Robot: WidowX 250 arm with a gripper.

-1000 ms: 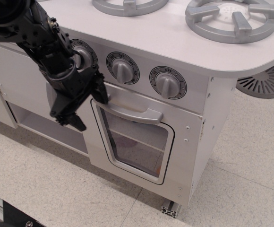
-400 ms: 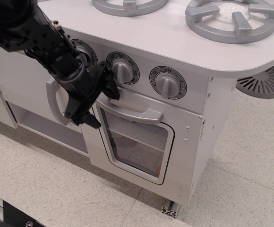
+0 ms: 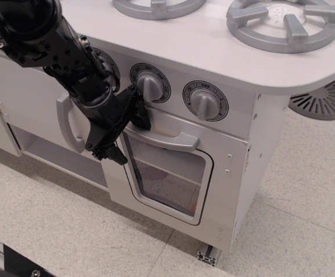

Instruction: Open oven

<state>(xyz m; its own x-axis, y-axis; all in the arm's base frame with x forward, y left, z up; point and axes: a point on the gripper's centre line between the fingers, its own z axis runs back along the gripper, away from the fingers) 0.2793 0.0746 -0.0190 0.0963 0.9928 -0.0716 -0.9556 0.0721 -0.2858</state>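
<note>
At the far left stands a plain cabinet door [image 3: 23,98] with a curved grey handle [image 3: 69,124], and it is not the thing of the task. Just to its right the black gripper [image 3: 127,134] comes down from the upper left, in front of the leftmost dial [image 3: 107,64], which it mostly hides. Its two fingers are apart: one dark finger [image 3: 141,115] lies at the left end of the oven handle [image 3: 164,139], above it and close to the panel, and the other [image 3: 111,154] hangs lower, beside the left edge of the door. Whether the upper finger already touches the bar, I cannot tell.

The oven [image 3: 173,173] is in the middle of the view, below the row of dials, and its door looks shut, flush with the front. The silver bar runs with its long axis from left to right, sloping a little down toward the right, so most of it lies to the right of the fingers. I judge that the coming move needs one finger behind the bar and then a pull outward, away from the front panel.

Further right are the middle dial [image 3: 150,83] and the right dial [image 3: 205,101], and above them the stove burner [image 3: 287,24].
</note>
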